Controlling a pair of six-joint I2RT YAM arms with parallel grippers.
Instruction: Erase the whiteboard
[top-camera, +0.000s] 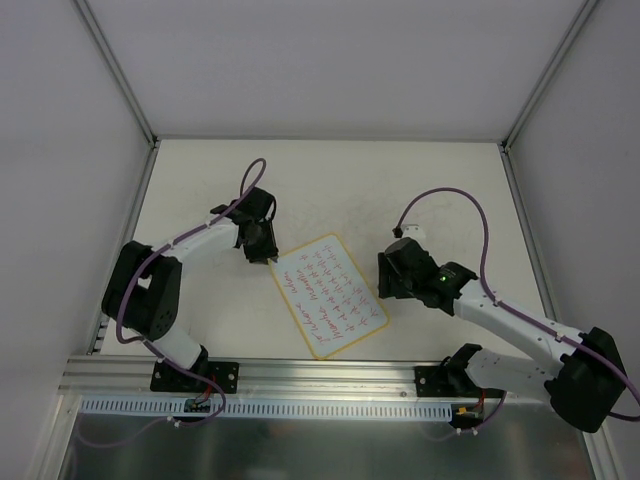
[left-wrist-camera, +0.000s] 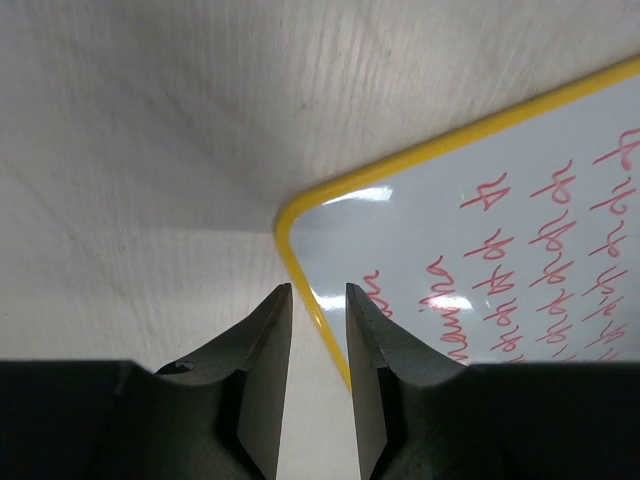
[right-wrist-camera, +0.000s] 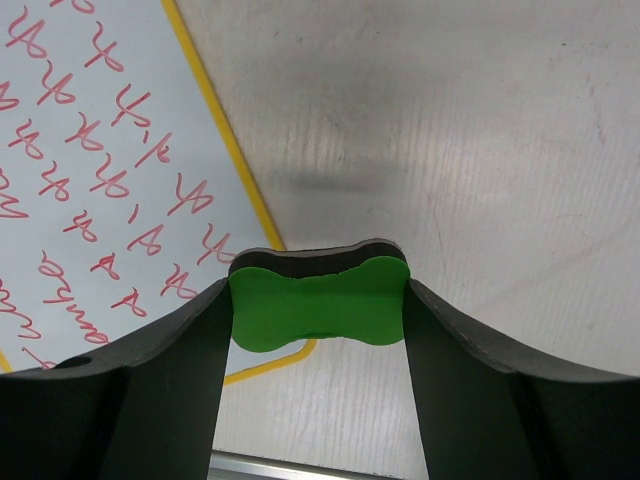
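Two arms of mine were out over the table (top-camera: 200, 180), one on each side of the board (top-camera: 330, 295). The board lay flat on the table between them, near the front edge. It was turned a bit, so one corner pointed at my left arm (top-camera: 190, 245). Red writing (right-wrist-camera: 190, 195) filled it, row after row. A thin yellow rim (left-wrist-camera: 450, 143) ran round it.

My left fingers (left-wrist-camera: 272, 345) were right at that round corner. They were only a little way apart, with a thin gap between the tips. Nothing was in the gap. Through it I could see the yellow rim and a strip of table, so one tip was over the table and the other was over the board. I could not tell if the tips touched anything.

My right arm (top-camera: 510, 320) reached in from the other side. My right fingers (right-wrist-camera: 190, 360) were squeezed on a green eraser (right-wrist-camera: 318, 305) shaped like a bone. One finger pressed on each end of it, and it sat straight across between them. The eraser was just beside the board's right edge, close to the near corner. Most of it was over bare table. I could not tell if it touched the table or hung above it. A silver bar (right-wrist-camera: 300, 468) showed at the near edge, just past my right fingers.
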